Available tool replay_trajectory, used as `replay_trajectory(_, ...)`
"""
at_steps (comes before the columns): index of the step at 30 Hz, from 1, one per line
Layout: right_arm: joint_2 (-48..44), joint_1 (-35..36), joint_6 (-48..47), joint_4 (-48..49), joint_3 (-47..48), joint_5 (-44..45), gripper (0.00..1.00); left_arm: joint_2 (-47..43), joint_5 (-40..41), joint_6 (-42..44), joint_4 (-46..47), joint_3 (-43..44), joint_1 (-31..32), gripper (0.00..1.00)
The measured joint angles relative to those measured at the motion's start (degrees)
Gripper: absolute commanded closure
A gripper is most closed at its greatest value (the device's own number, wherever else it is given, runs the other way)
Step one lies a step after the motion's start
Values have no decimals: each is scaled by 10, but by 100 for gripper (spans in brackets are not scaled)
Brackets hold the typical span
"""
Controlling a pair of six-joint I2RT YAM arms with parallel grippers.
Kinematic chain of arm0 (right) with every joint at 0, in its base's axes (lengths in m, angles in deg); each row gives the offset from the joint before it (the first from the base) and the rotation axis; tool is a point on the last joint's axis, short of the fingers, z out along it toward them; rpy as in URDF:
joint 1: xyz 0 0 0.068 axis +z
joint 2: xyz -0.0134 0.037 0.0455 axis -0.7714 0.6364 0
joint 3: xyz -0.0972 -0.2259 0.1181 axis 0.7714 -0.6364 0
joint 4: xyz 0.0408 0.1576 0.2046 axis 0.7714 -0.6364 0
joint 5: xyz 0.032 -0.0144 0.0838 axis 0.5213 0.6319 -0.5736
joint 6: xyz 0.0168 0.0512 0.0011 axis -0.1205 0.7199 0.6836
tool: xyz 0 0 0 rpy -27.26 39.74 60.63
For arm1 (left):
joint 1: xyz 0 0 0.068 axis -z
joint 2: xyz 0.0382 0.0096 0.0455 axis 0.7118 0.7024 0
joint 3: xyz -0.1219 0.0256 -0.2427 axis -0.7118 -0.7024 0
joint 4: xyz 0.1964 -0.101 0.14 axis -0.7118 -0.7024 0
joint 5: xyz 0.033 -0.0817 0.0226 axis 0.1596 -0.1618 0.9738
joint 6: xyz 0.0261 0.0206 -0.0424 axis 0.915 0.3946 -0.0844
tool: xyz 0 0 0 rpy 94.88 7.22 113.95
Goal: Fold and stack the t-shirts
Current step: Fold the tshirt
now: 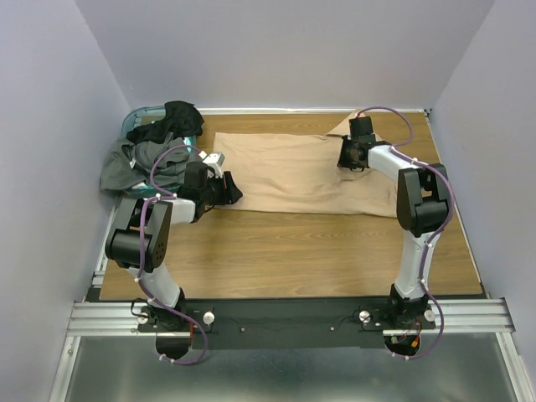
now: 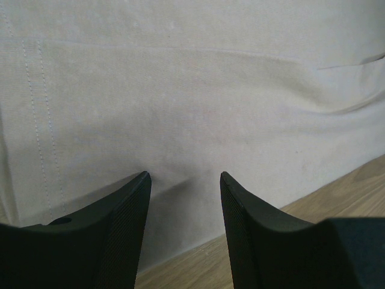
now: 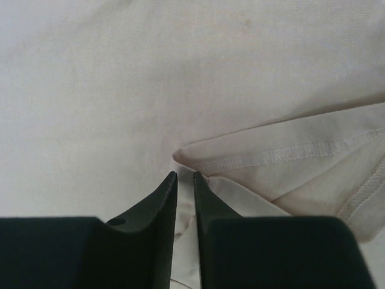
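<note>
Two arms reach from the near rail over the bare wooden table [image 1: 293, 251] — open room between them up to the near edge of the tan t-shirt [image 1: 293, 172], which lies flat across the far half. At its near left corner the left gripper [image 1: 228, 191] has its fingers apart over the cloth edge. Farther off, by the sleeve, the right gripper [image 1: 347, 157] is pinched on a fold of that shirt. Far left, the grey t-shirt [image 1: 138, 163] and black t-shirt [image 1: 177, 117] heap over the teal basket [image 1: 134, 119] — close against the left arm.

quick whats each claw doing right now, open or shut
Left claw: open, holding nothing, over the tan t-shirt near its edge.
Right claw: closed, pinching a fold of the tan t-shirt.
</note>
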Motion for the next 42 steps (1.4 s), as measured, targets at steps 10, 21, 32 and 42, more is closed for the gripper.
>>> replay_trajectory(10,0,0,4,-9,-1,21,62,0,0,0,0,0,0,42)
replay_trajectory(21,14,0,16,-15,0,23,72,0,0,0,0,0,0,42)
replay_trajectory(32,17,0,16,-22,7,26,99,0,0,0,0,0,0,42)
replay_trajectory(42,16,1,16,-24,8,26,94,0,0,0,0,0,0,42)
